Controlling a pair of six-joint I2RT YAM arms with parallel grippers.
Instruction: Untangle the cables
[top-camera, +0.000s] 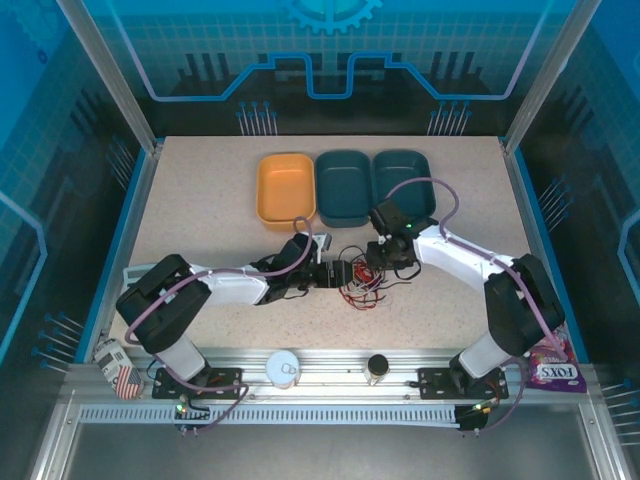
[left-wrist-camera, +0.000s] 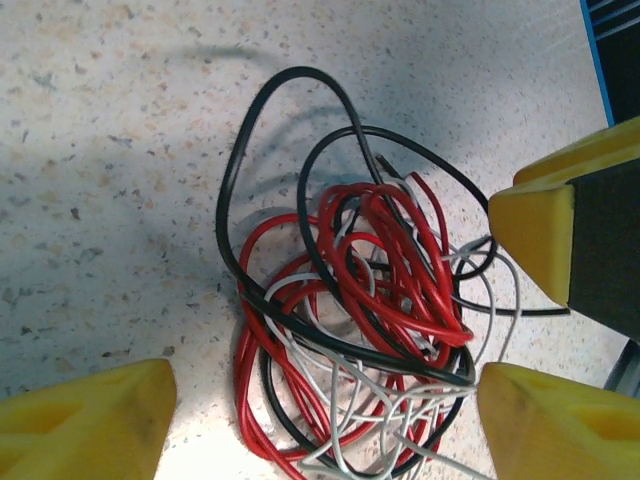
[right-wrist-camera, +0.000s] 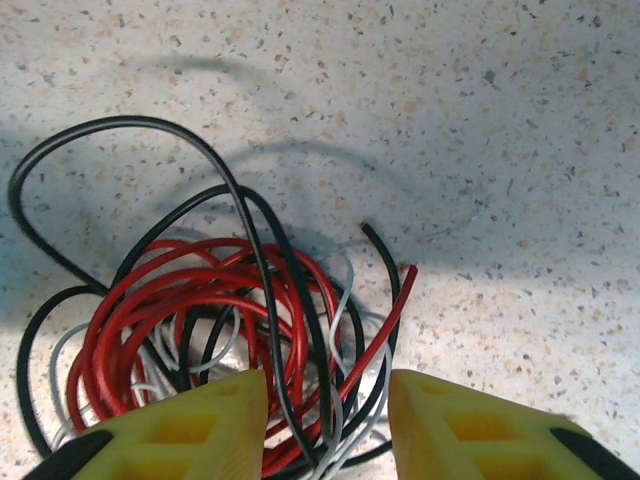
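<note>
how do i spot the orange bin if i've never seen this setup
Start at the speckled table and look toward its far edge. The orange bin sits there, leftmost in a row of three. The other two are teal bins, so it is the only bright orange one.

one orange bin (top-camera: 285, 188) and two teal bins (top-camera: 343, 186) by the far edge of the worktop (top-camera: 200, 220); seemingly three cables (left-wrist-camera: 400, 260): red, black, white.
</note>
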